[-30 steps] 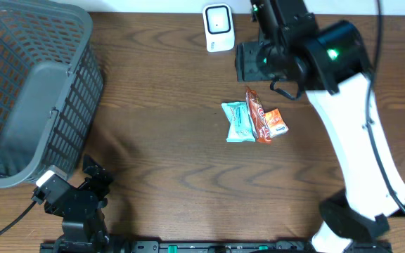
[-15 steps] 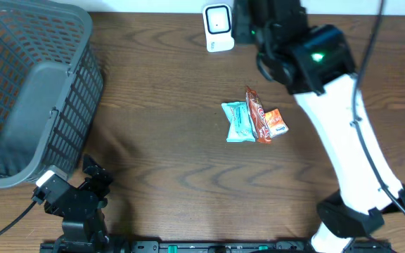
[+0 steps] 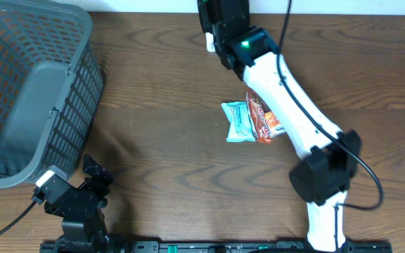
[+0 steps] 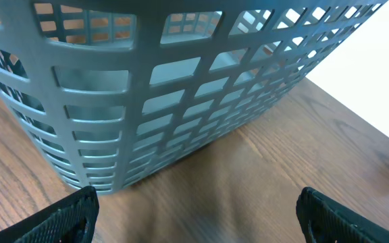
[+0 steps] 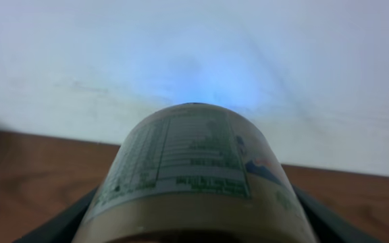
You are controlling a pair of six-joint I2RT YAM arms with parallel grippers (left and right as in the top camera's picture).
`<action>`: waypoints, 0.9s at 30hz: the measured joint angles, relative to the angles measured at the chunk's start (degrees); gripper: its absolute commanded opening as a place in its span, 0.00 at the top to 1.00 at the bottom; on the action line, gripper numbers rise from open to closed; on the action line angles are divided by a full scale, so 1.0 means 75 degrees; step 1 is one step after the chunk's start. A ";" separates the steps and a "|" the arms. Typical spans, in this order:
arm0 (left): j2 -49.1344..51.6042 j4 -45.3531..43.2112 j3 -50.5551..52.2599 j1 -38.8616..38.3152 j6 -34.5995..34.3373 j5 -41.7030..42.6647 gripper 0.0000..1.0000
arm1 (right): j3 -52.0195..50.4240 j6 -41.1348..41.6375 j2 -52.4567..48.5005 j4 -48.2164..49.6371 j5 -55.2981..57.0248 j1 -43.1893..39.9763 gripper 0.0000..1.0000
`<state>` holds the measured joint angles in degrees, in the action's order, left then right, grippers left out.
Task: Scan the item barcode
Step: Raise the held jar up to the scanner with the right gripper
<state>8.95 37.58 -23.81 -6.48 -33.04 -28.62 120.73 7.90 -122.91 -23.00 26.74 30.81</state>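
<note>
— Entries for the step, largest first?

— Table [image 3: 153, 169]: brown wood. Basket [image 3: 27, 91]: grey, far left, not involved. Right arm [image 3: 287, 105]: stretched to the far edge, over what looked like a white scanner [image 3: 210, 42], mostly hidden. Snack packets [image 3: 252, 121]: mid-table, better left alone. Judged best: held steady, rolled slowly until the barcode faced the reader. Only fine print made out on the visible label panel, no barcode.

— And the item against the claw?

— Can [image 5: 188, 169]: clamped on both sides by the right gripper [image 5: 191, 226], pointed away from the wrist toward a white wall [image 5: 80, 54] lit by a blue glow [image 5: 201, 84]. Left gripper [image 4: 204, 223]: spread wide, empty, near left, facing the basket.
</note>
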 measured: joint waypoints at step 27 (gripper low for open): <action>0.0000 0.0006 0.0003 0.0000 0.0000 0.0000 0.07 | -0.0038 -0.2101 -0.3427 0.5184 -0.0775 -0.0533 0.48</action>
<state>8.95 37.63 -23.79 -6.48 -33.04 -28.62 120.44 -7.86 -148.62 15.88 20.93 26.81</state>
